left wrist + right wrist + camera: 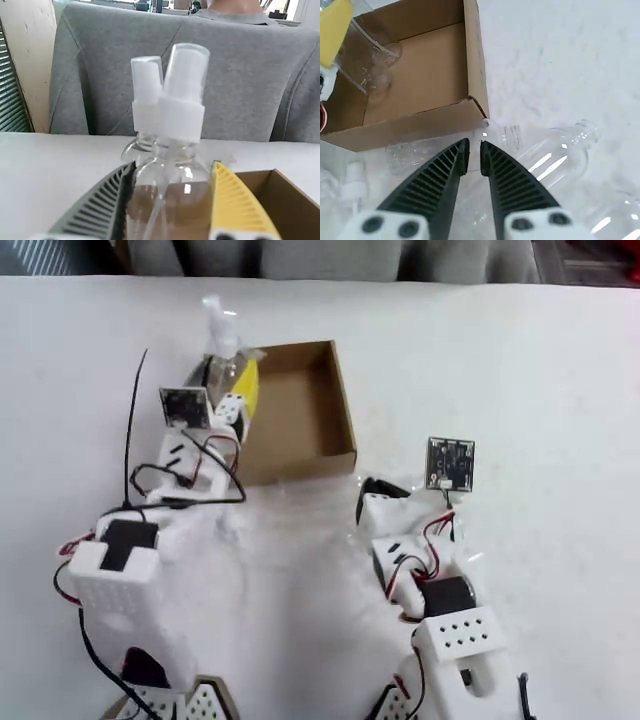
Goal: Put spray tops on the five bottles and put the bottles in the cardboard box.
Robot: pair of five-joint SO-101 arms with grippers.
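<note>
One bottle upright between left fingers

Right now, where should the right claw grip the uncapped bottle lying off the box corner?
Probably mid-body on the bottle, coming from straight above: it lies on its side, its round flanks seem free, and the short neck offers less to hold.

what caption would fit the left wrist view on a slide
left gripper holding a clear bottle with a white spray top near the cardboard box, a second capped bottle just behind
</note>
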